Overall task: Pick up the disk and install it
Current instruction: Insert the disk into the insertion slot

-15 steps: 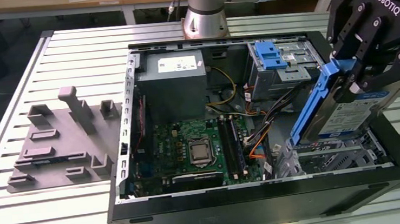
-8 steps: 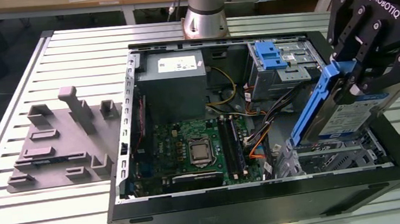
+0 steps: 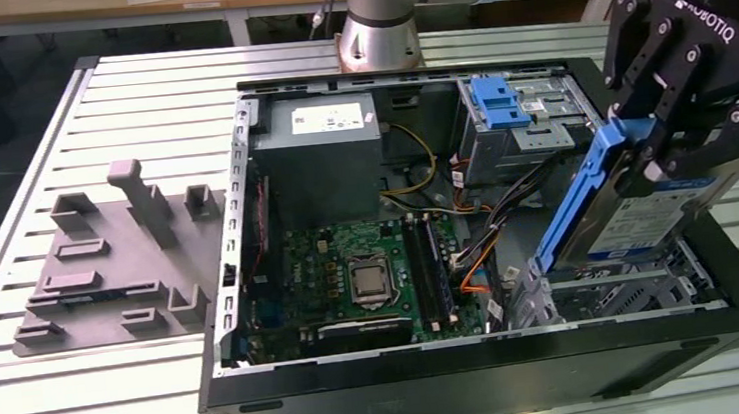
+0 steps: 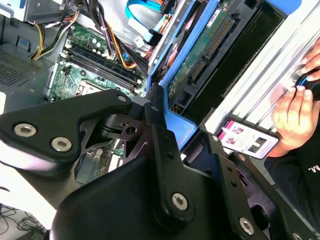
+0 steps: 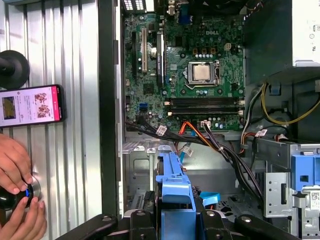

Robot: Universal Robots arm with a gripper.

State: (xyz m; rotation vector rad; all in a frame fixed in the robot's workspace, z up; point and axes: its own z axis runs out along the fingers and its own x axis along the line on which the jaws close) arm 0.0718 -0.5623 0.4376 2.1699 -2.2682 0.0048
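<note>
Disk [image 3: 642,225] gripped in claw [image 3: 666,156] over PC [image 3: 400,390], top obscured.

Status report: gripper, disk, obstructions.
Gripper shut on disk, tilted over the drive cage. Cables bundled beside it. Hand on table, outside case.

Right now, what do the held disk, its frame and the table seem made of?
The disk: probably metal, silver-grey body under a glossy, paper-like label. Its frame: plastic by its look, uniform blue and smooth. The table: likely aluminium, ribbed with a dull sheen.
</note>
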